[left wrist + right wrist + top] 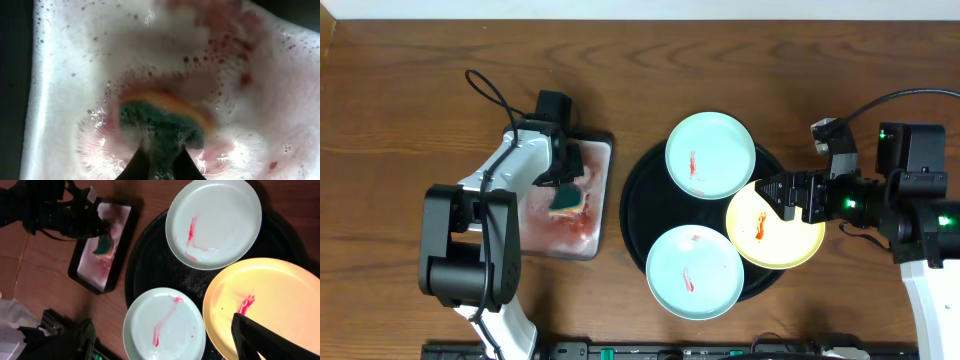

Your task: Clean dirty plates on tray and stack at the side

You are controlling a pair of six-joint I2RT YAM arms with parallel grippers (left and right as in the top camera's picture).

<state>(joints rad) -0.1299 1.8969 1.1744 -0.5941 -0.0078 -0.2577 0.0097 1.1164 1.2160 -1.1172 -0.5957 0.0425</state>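
Three plates lie on the black tray (640, 215), each with a red sauce smear. One mint plate (710, 153) is at the back and another mint plate (694, 271) is at the front. The yellow plate (780, 238) overlaps the tray's right rim. My right gripper (782, 193) hangs open over the yellow plate's back part, with one finger (260, 340) above the yellow plate (270, 290). My left gripper (162, 160) is shut on the green sponge (160, 125), pressing it into the small white tray (603, 150).
The small white tray (60, 75) holds foamy, pink-tinged water. It sits on the wooden table (410, 90) left of the black tray (150, 265). Cables run behind both arms. Bare wood lies along the far side.
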